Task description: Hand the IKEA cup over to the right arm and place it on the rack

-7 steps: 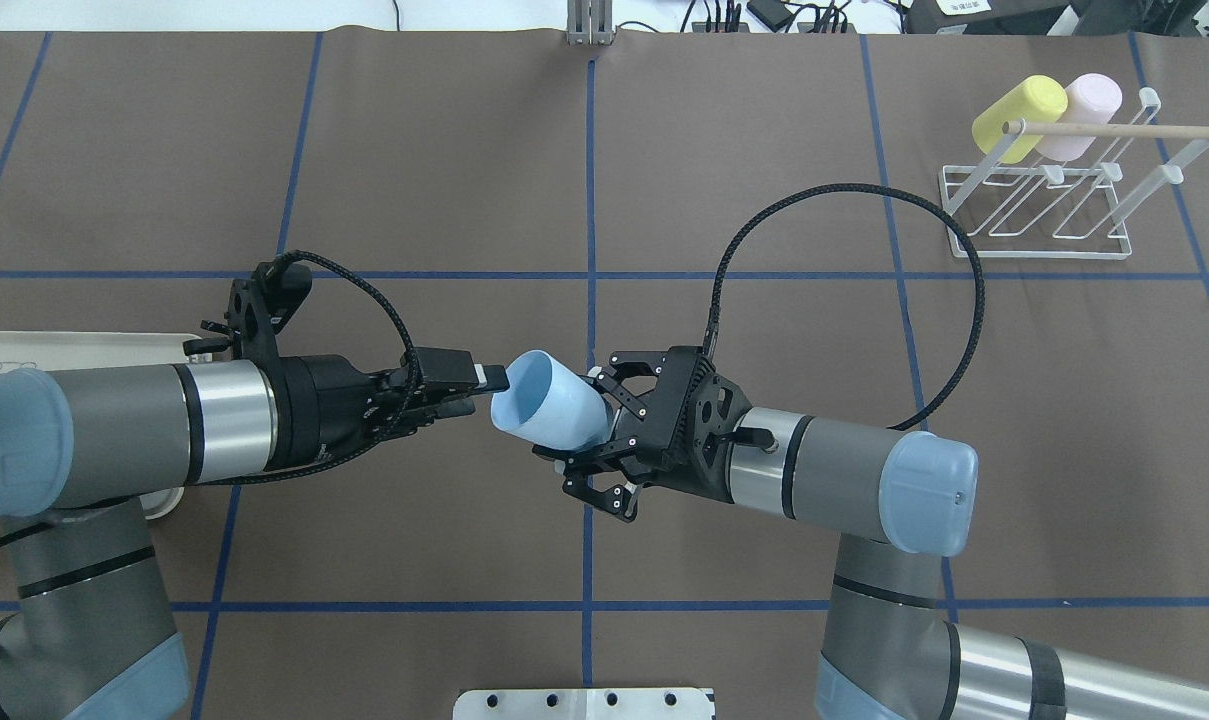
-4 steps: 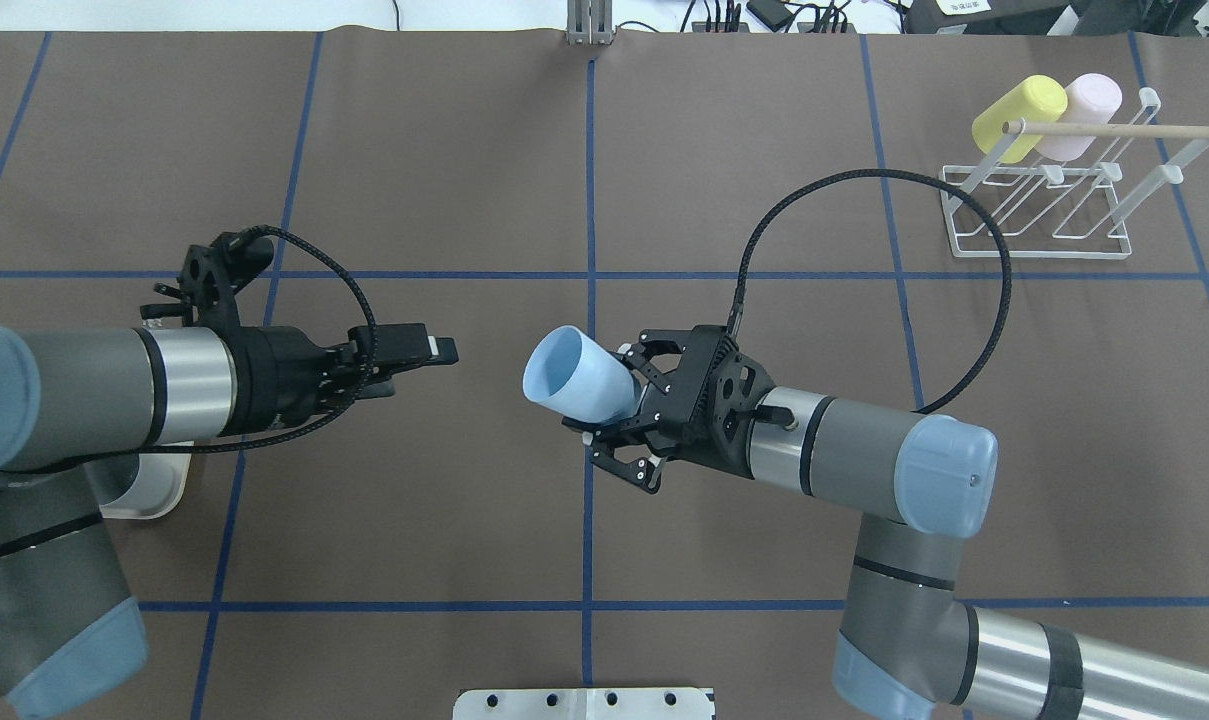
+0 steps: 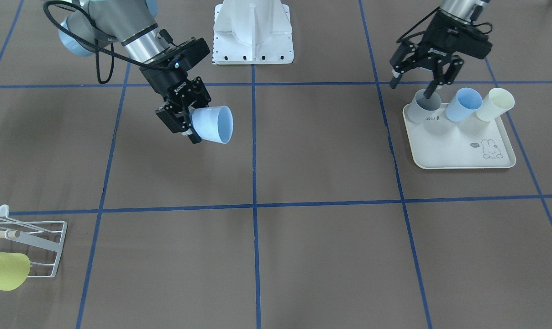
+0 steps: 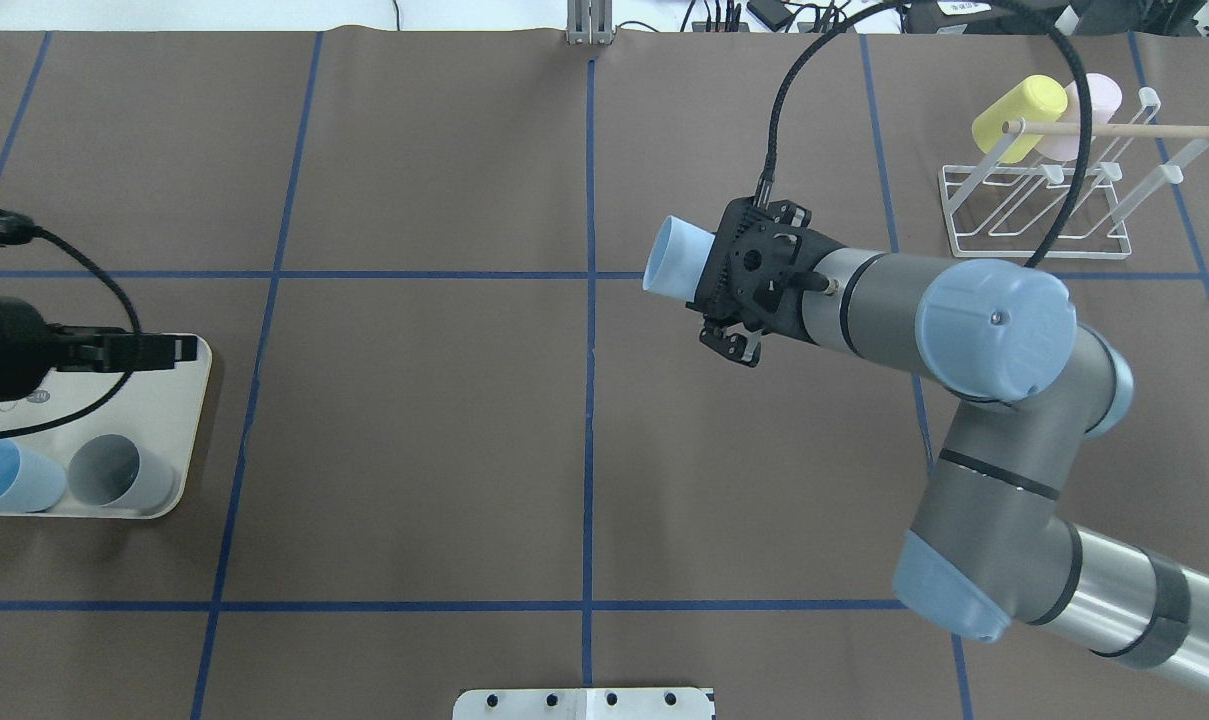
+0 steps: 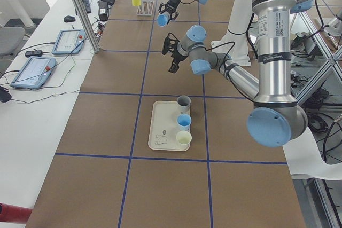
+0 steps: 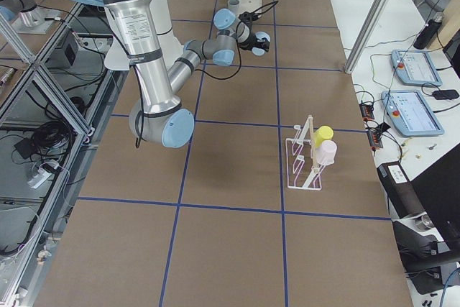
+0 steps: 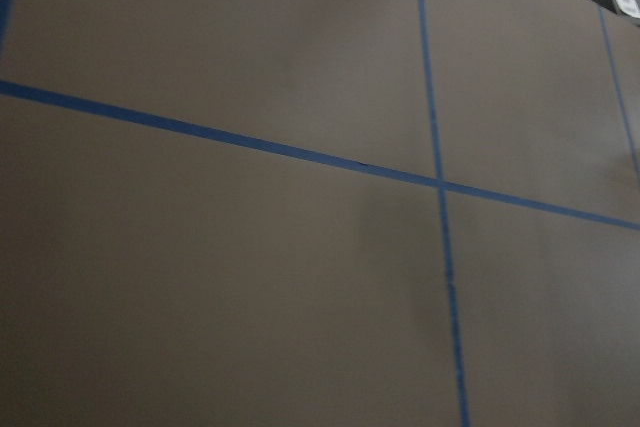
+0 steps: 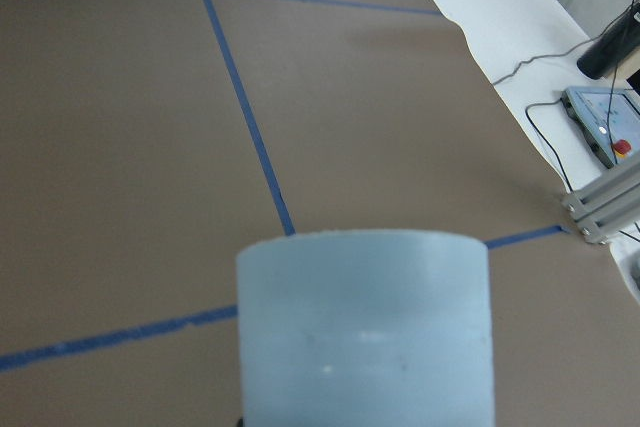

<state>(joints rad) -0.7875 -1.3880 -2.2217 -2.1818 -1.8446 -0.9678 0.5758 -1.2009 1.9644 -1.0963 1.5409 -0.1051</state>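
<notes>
The right claw [image 4: 712,292] hides the base of the pale blue cup [image 4: 672,258]. Its wrist view shows that cup blurred and cut at the bottom edge. Well below the claw, the rack [image 3: 29,242] runs off the front view's edge. The left claw [image 4: 169,350] is partly cut off by the overhead view's left edge.

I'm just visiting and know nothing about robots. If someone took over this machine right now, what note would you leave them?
Right end effector: shut on the light blue cup, held sideways in the air.
Left end effector: open, empty, above the tray.
Rack: holds a yellow cup and a pink cup.
Done: cup is with the right arm.
Left: carry it to the rack and set it on a free prong.
</notes>
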